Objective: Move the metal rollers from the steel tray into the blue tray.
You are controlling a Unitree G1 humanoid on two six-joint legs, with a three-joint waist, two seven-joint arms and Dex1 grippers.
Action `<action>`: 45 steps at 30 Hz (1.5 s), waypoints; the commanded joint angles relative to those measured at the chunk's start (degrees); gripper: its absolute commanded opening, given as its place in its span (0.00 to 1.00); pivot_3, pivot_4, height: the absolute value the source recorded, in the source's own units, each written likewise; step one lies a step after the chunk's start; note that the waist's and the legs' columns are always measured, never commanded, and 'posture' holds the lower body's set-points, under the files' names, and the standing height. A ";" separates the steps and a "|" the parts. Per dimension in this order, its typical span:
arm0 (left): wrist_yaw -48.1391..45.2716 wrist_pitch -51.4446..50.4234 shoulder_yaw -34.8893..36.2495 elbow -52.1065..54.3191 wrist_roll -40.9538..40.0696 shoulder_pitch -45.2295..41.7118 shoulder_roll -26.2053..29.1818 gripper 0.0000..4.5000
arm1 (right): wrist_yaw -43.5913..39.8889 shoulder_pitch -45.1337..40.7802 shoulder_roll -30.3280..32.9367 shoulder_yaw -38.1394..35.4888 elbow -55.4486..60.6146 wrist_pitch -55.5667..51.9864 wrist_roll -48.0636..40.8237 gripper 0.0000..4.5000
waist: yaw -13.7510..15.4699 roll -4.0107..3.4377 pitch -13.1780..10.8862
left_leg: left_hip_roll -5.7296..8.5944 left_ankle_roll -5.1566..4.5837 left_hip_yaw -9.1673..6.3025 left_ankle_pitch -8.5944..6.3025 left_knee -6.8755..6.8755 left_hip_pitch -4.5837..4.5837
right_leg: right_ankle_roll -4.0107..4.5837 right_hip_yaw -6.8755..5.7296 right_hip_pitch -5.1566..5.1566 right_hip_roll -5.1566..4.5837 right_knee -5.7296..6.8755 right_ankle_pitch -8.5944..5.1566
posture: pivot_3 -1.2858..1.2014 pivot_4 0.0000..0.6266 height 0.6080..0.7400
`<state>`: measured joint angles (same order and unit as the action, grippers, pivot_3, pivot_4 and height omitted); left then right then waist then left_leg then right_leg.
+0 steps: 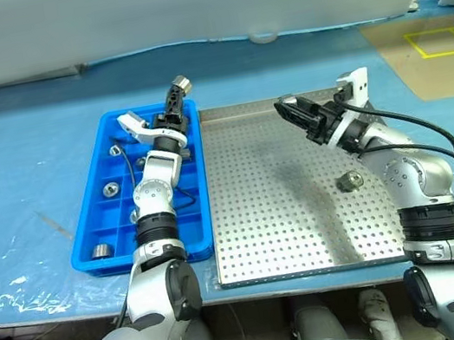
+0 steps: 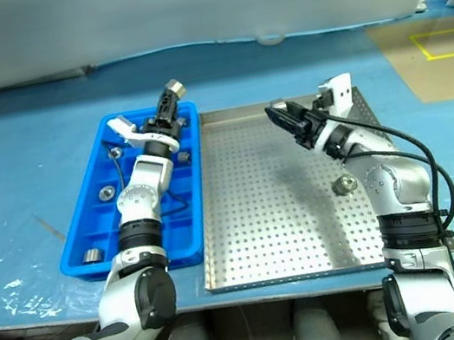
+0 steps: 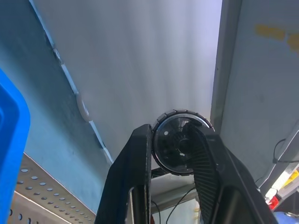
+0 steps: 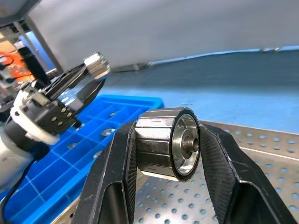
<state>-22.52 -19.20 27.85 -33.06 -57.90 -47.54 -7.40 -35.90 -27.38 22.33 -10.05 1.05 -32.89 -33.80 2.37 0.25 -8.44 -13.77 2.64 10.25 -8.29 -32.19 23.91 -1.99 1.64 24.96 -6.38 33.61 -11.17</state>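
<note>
My left gripper points up and forward over the far end of the blue tray, shut on a metal roller at its fingertips. Over the far edge of the steel tray, my right gripper is raised and aims toward the blue tray. It is shut on a second metal roller, which it holds sideways. A third roller lies on the steel tray's perforated base by my right forearm. Several rollers rest in the blue tray's compartments, among them one in the middle and one at the near corner.
Both trays lie side by side on a table covered in blue plastic sheeting. A white panel closes off the far side. A brown board with yellow tape is at the far right. Black cables loop off my right arm.
</note>
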 commanded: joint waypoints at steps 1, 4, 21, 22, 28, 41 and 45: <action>-1.68 -1.13 -3.52 6.42 1.84 0.38 -0.58 0.19 | -2.38 0.39 0.86 2.31 3.15 0.80 0.59 0.36 | 0.03 0.06 -0.04 | 0.00 0.00 0.00 0.00 0.00 0.00 | 0.00 0.00 0.00 0.00 0.00 0.00 | 0.45 0.24 1.00; -2.43 -1.16 -7.73 13.96 7.05 5.02 3.07 0.19 | -6.29 0.68 2.86 7.54 1.89 2.03 4.32 0.36 | -0.13 0.08 -0.05 | -0.01 0.01 -0.01 0.00 0.01 -0.01 | 0.00 -0.01 0.00 0.00 0.00 0.00 | 0.46 0.24 1.00; 3.62 -3.40 -20.51 52.30 26.49 38.46 19.75 0.19 | -19.19 -8.37 0.37 16.44 -15.11 12.06 13.20 0.36 | 3.05 0.27 -0.20 | -0.14 0.12 -0.12 0.07 0.00 0.02 | 0.01 -0.15 0.04 0.06 0.15 -0.01 | 0.57 0.24 1.00; 4.18 -3.54 -21.63 52.64 28.23 39.83 20.52 0.19 | -19.69 -8.89 0.04 16.66 -16.09 12.55 13.55 0.36 | 3.13 0.27 -0.20 | -0.15 0.13 -0.12 0.07 0.02 0.02 | 0.01 -0.15 0.06 0.07 0.16 -0.01 | 0.57 0.24 1.00; 6.45 -3.32 -24.02 53.16 34.04 43.26 21.97 0.19 | -21.10 -9.77 -0.75 17.01 -18.49 14.13 14.91 0.36 | 3.62 0.28 -0.20 | -0.16 0.21 -0.18 0.12 0.02 0.04 | 0.01 -0.18 0.07 0.08 0.21 -0.01 | 0.59 0.24 1.00; 6.95 -2.98 -23.84 47.94 36.77 40.06 20.32 0.19 | -20.38 -7.60 -0.14 15.83 -16.54 13.87 15.41 0.36 | 3.58 0.28 -0.20 | -0.15 0.26 -0.21 0.17 -0.01 0.02 | 0.01 -0.17 0.07 0.09 0.31 -0.01 | 0.57 0.24 1.00; 7.31 -3.62 -24.10 46.17 37.48 38.60 20.23 0.38 | -20.11 -7.11 -0.02 15.87 -15.92 13.74 15.32 0.36 | 3.53 0.28 -0.20 | -0.15 0.26 -0.21 0.17 -0.01 0.02 | 0.01 -0.17 0.08 0.09 0.31 -0.01 | 0.56 0.24 1.00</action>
<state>-15.05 -23.10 3.84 12.29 -20.97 -7.69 12.89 -56.03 -34.50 22.10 7.40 -17.74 -19.78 -18.01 5.90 0.52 -8.64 -13.92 2.91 10.04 -8.11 -32.21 23.93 -1.98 1.47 25.04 -6.29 33.95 -11.18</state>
